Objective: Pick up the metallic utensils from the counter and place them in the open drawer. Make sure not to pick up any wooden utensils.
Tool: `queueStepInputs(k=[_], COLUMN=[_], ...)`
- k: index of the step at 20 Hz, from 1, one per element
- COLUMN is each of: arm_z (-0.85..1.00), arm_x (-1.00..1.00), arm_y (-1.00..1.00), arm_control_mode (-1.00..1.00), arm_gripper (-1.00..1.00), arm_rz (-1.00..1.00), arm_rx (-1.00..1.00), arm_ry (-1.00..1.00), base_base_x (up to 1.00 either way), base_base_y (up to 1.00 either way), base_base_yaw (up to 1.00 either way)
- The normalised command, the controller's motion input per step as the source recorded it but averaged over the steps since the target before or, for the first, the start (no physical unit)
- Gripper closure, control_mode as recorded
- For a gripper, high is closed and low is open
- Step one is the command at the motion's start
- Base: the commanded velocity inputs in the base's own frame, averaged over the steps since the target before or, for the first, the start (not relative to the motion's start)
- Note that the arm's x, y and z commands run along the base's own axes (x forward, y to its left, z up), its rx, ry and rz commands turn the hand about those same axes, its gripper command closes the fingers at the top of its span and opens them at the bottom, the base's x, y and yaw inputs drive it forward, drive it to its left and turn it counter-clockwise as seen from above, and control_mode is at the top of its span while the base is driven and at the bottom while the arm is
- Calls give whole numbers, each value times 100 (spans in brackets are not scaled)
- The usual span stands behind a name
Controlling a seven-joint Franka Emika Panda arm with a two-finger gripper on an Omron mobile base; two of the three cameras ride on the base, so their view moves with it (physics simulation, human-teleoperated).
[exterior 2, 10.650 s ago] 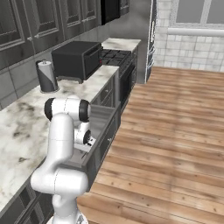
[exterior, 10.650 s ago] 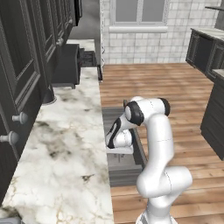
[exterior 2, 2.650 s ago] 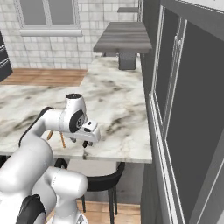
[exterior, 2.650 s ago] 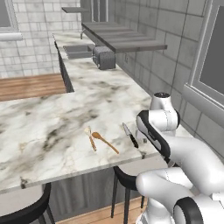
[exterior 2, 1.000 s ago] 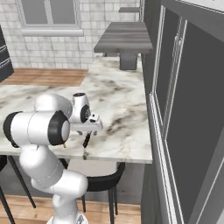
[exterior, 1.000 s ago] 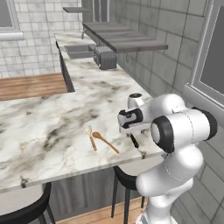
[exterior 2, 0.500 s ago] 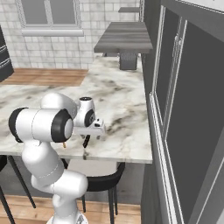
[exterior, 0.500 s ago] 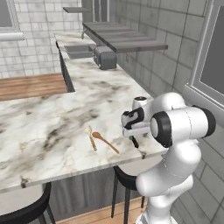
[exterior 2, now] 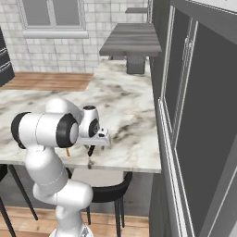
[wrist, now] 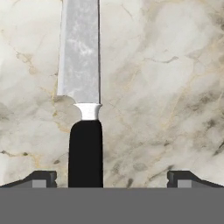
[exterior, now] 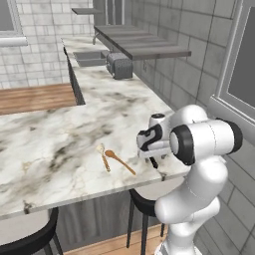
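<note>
A metal knife with a silver blade and black handle lies on the white marble counter. My gripper hangs open straight above it, and the handle sits between the fingertips, nearer the left one. In the left base view my gripper is low over the counter near its front edge. Two orange-brown wooden utensils lie just left of it. The right base view has the gripper at the counter's near edge, with a wooden piece peeking out beside the arm. The open drawer is out of view.
A toaster and a sink sit far back on the counter under a long shelf. Dark stools stand under the counter's front edge. A large window with dark panes is in the wall at the right.
Over the last second the hand has sunk closer to the counter above the knife, jaws staying wide. Knife and wooden pieces have not moved.
</note>
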Motion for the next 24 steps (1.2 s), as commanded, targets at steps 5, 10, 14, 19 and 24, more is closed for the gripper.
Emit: queueStepInputs(k=[5, 10, 14, 19, 24], arm_z=[-45, -30, -25, -27, -17], arm_x=[0, 0, 0, 2, 4], arm_y=[0, 1, 2, 0, 0], arm_control_mode=[-100, -100, -100, -100, -100], arm_gripper=[-100, -100, 100, 100, 100], arm_rz=[0, 0, 0, 0, 0], arm_rx=[0, 0, 0, 1, 1], arm_ry=[0, 0, 0, 0, 0], base_base_x=[0, 0, 0, 0, 0], base_base_y=[0, 0, 0, 0, 0], base_base_yaw=[0, 0, 0, 0, 0])
